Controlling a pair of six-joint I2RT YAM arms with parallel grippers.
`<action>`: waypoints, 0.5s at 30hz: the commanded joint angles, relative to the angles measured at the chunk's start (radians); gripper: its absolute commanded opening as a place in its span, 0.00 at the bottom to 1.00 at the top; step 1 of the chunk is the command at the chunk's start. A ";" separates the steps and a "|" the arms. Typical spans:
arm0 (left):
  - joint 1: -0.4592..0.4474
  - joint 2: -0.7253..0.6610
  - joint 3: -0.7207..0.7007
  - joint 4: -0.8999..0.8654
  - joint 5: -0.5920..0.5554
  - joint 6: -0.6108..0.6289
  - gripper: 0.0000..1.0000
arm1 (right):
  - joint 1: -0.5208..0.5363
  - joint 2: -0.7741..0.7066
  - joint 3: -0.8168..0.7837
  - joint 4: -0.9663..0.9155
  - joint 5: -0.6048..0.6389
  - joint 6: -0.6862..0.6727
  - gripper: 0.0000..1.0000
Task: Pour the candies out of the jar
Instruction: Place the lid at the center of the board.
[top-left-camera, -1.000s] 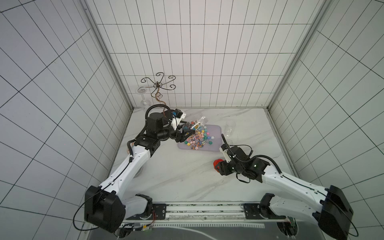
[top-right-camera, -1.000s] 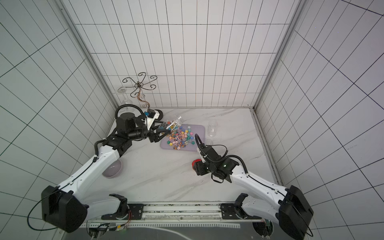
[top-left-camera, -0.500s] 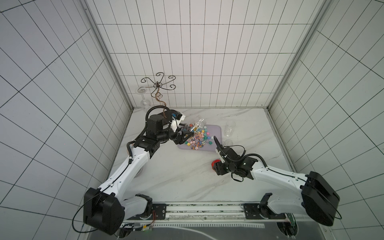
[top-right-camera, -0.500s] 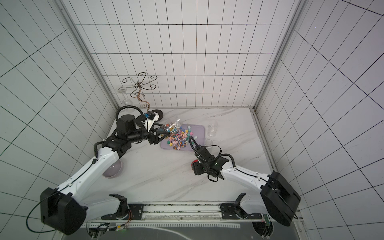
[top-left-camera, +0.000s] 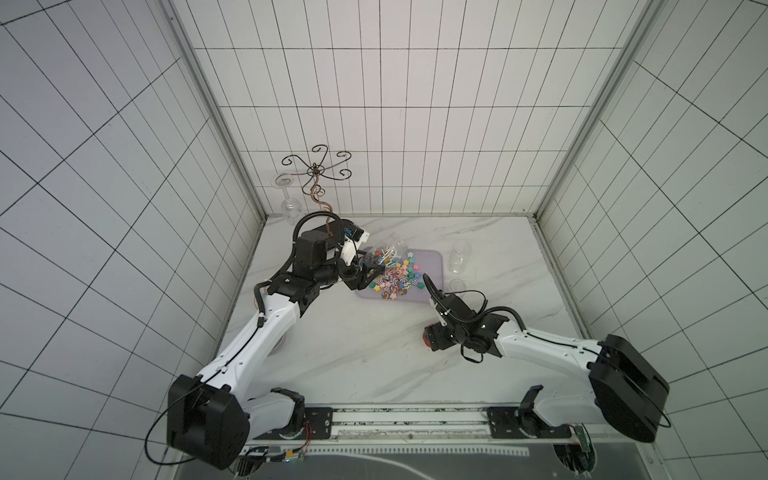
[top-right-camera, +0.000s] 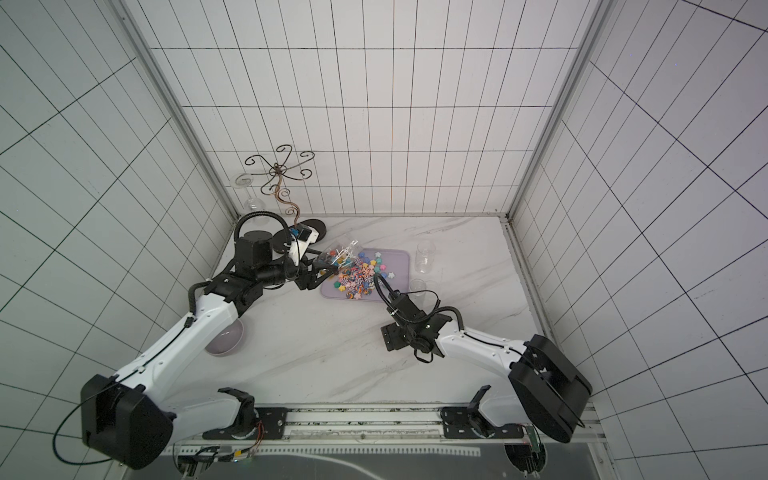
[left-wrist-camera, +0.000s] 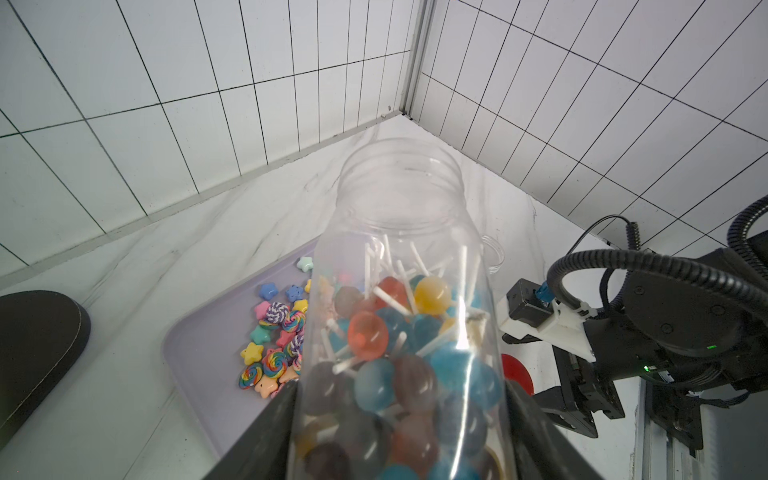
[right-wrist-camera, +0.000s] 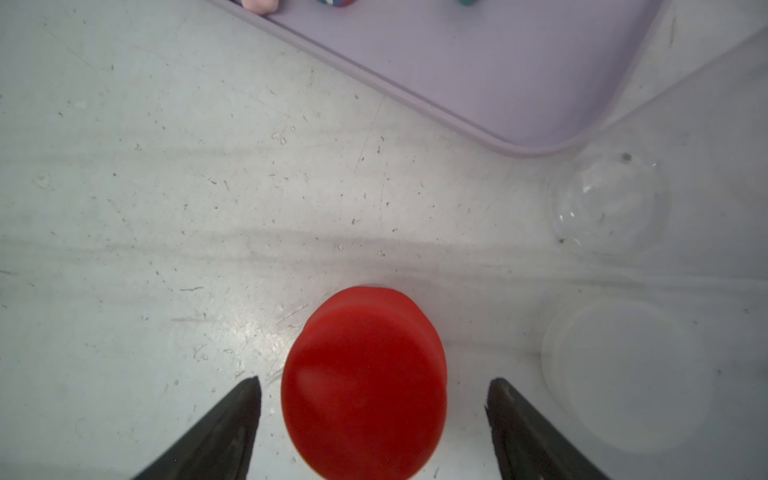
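The left gripper (left-wrist-camera: 401, 419) is closed partway on the lower body of the clear jar (left-wrist-camera: 399, 232), with one finger pressed to each side. The jar is lifted and tilted, its mouth pointing far right, above the left end of the lilac tray (top-left-camera: 434, 266). Lollipops (left-wrist-camera: 368, 332) sit bunched in the jar's base half and the neck is empty. Star and swirl candies (top-left-camera: 397, 282) lie on the tray.

To pour well, I judge the mouth must drop below the base, slowly and over the tray's middle, since crossed sticks may jam at the neck.

At the near right, the right gripper (right-wrist-camera: 372, 388) stands wide open around a red lid (right-wrist-camera: 361, 365) on the table, touching nothing.

The jar's base is cut off in the wrist view. Whether its mouth is over the tray is hard to tell.
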 joint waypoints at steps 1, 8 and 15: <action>0.005 0.014 0.012 0.018 -0.010 -0.002 0.55 | 0.002 -0.056 0.034 -0.027 0.002 0.001 0.87; 0.005 0.068 0.036 -0.009 -0.036 0.008 0.55 | -0.129 -0.192 0.158 -0.038 -0.285 0.005 0.91; 0.001 0.113 0.038 -0.016 -0.014 0.021 0.54 | -0.240 -0.274 0.286 -0.087 -0.343 -0.048 0.92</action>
